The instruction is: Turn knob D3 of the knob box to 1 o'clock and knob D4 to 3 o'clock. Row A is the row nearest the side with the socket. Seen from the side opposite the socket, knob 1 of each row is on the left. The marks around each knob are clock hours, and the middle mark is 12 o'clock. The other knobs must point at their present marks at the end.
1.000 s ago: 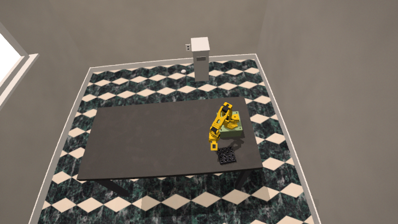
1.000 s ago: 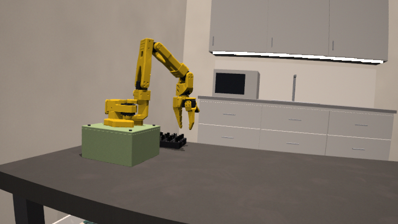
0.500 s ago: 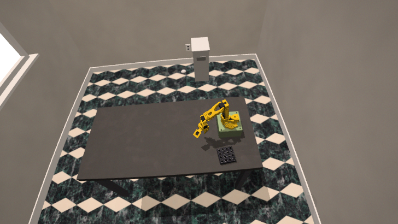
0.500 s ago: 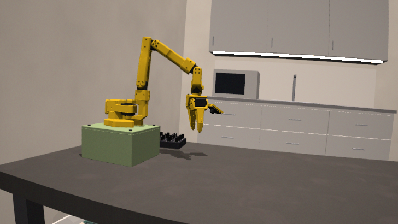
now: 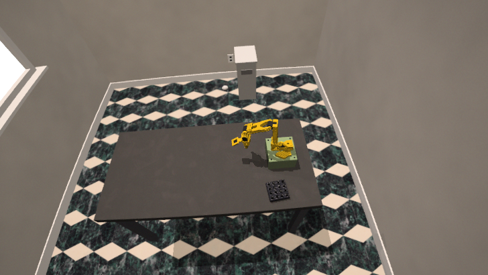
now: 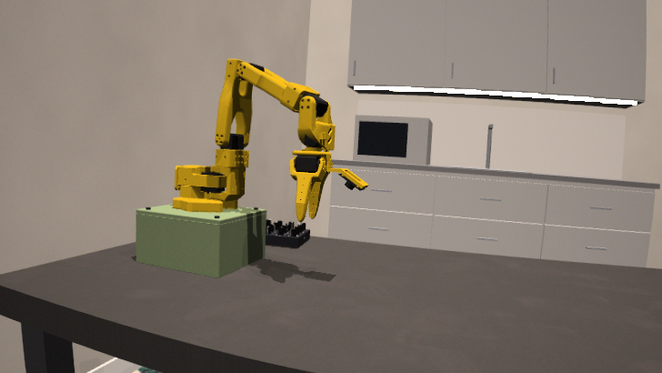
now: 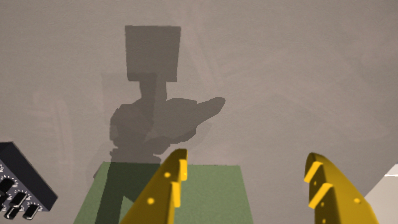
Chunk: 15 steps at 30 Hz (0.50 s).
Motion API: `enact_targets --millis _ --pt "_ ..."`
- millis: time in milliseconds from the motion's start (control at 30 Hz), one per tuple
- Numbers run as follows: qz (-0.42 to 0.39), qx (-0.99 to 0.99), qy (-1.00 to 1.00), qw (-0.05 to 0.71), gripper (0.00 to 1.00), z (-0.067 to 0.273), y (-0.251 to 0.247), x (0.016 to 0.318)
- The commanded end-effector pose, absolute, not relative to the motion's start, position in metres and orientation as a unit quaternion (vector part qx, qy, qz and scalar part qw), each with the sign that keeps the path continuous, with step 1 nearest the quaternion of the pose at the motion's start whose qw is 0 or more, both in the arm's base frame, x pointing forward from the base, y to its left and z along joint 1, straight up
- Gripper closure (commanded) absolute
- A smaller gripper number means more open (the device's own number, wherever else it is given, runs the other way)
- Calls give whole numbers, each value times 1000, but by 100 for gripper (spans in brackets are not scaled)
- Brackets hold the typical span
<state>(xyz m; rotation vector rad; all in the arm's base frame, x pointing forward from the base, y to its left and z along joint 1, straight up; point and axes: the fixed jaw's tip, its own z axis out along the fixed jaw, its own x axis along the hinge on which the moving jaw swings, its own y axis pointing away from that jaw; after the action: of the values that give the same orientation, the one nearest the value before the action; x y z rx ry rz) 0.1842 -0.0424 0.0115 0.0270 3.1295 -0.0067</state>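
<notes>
Hanging with fingers parted around nothing, my gripper stands well apart from the knob box, off to its side and higher. Those slim grips probably turn stiffly; I'd pinch their flat sides.

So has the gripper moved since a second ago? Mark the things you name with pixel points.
Yes: in the top view the gripper [image 5: 246, 147] [image 6: 306, 219] [image 7: 246, 152] has swung away from the knob box [image 5: 277, 190] [image 6: 287, 239] [image 7: 30, 175].
</notes>
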Motion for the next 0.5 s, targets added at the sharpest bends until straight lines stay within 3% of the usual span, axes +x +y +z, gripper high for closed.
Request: enact_targets --millis 0,467 --pt "0 105 995 -1 67 13 -71 179" --pt "1 322 947 -2 62 19 -129 149"
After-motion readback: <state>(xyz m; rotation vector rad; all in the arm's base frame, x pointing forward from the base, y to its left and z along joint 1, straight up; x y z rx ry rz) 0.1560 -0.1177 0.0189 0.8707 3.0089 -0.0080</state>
